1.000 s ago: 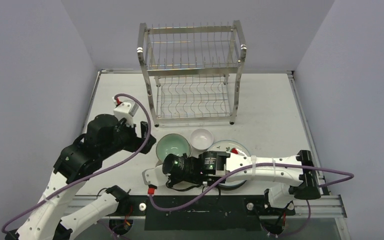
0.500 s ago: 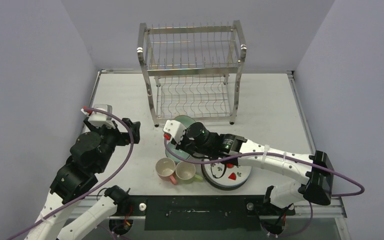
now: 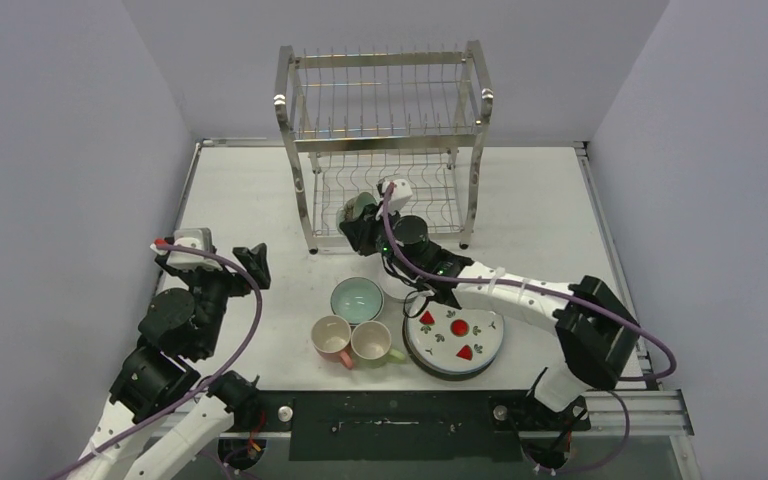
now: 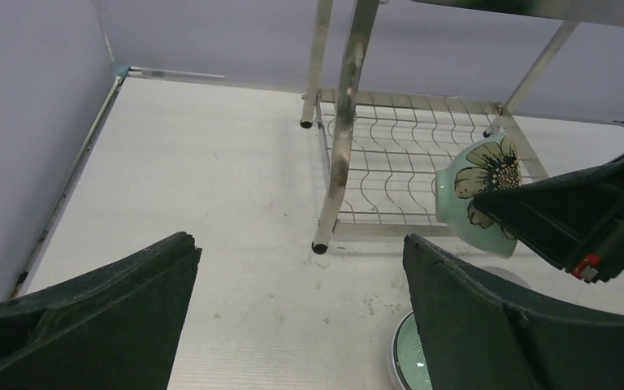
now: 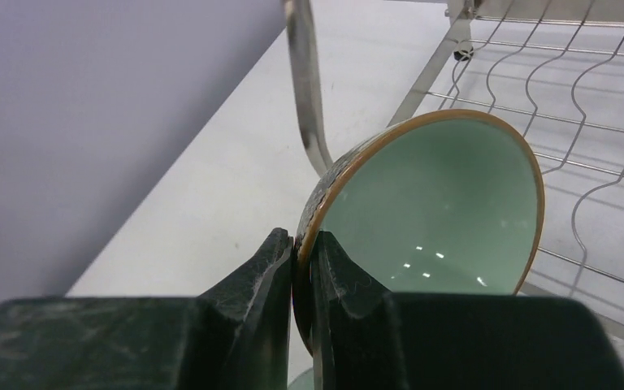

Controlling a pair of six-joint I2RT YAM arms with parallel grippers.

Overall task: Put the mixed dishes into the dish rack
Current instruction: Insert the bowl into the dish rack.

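Pinching green bowl (image 5: 435,207) rim in right jaws, tipped on edge; rack (image 3: 386,143) lower shelf just beyond, toward far edge. Left jaws spread wide, empty.

Both arms carry white shells on the long links and black cylindrical joint housings: left arm (image 3: 175,330), right arm (image 3: 520,295). A purple cable (image 3: 258,300) loops along each (cable ties seem to cinch the right one). White wrist camera blocks (image 3: 192,243) bear red tabs. The fingers (image 4: 106,317) are dark, matte, scuffed wedges
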